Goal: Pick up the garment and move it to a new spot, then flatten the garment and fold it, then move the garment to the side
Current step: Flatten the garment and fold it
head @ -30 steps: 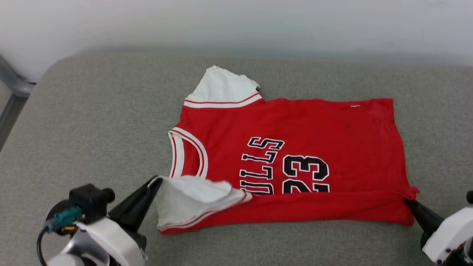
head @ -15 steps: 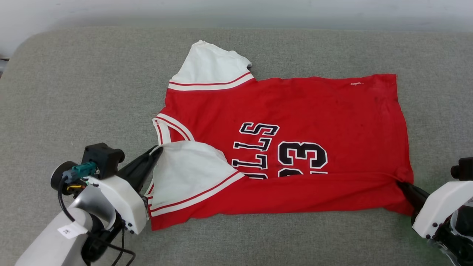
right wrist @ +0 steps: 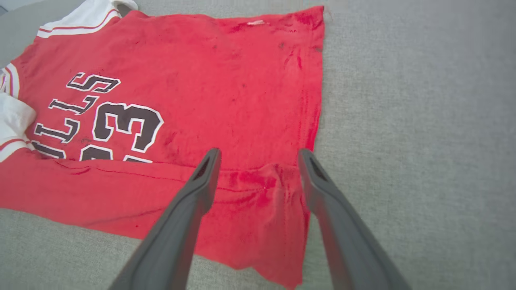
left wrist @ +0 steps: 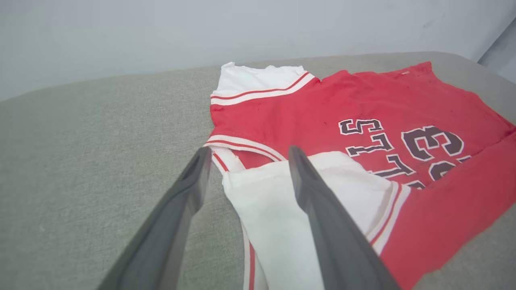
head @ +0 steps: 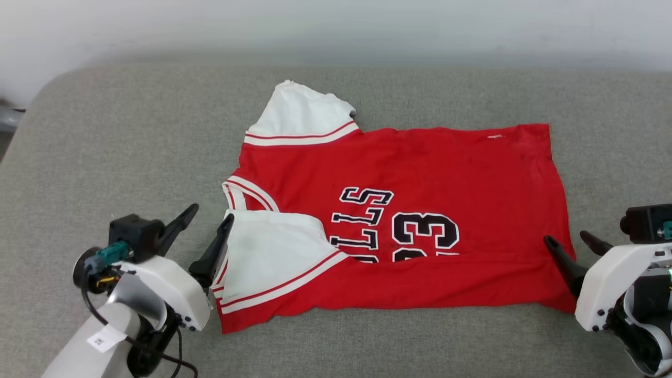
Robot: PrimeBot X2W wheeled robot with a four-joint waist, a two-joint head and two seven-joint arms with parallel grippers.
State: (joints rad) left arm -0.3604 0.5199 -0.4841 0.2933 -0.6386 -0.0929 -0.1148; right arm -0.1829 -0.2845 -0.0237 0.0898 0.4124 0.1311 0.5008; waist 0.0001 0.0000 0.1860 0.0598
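The garment [head: 420, 168], a red jersey with white sleeves and black "23" print, lies spread on the grey cushion [head: 121, 136], collar to the left. Its near long edge is folded up over the lower part of the print, and the near white sleeve [head: 268, 252] lies turned onto the chest. My left gripper [head: 211, 212] stands open at that sleeve's left edge, one finger over the white cloth [left wrist: 266, 201] and one beside it. My right gripper [head: 567, 237] is open above the folded hem corner [right wrist: 258, 193] at the right end. Neither holds cloth.
The grey cushion stretches well past the garment on the left, right and front. A pale wall [head: 336, 26] runs along its far edge. A metal frame part [head: 8, 118] shows beyond the cushion's far left corner.
Both grippers have opened and let go: the left released the white sleeve, the right released the hem corner. The head camera has shifted, so the whole picture has moved a little.
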